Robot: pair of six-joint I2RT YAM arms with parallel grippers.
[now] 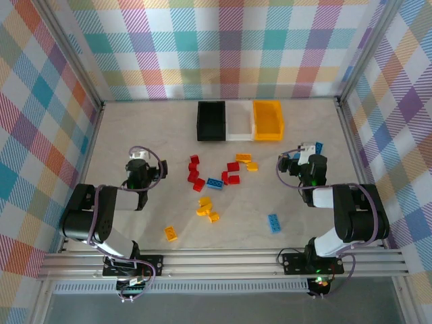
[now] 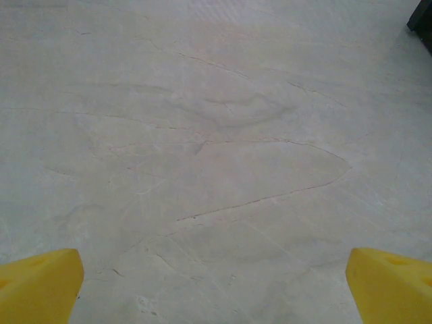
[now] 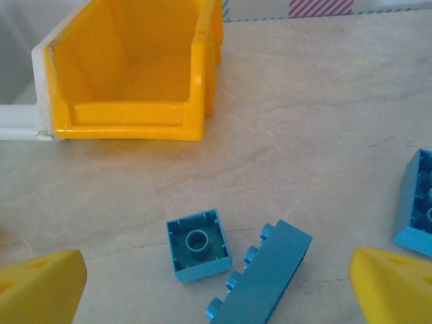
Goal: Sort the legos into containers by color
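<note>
Both jaws gape empty; right arm (image 1: 347, 212) is nearer: long blue brick (image 3: 270, 270) lies diagonally just ahead, square blue brick (image 3: 198, 244) beside it.

Both arms sit folded low in the overhead frame, the left arm (image 1: 91, 219) at lower left and the right arm (image 1: 351, 219) at lower right, elbows out and wrists reaching up-frame. The left gripper (image 1: 138, 158) and right gripper (image 1: 304, 154) angle mostly forward over the table. Each one's yellow fingers (image 2: 40, 283) are spread wide, at the bottom corners of the wrist views.
</note>
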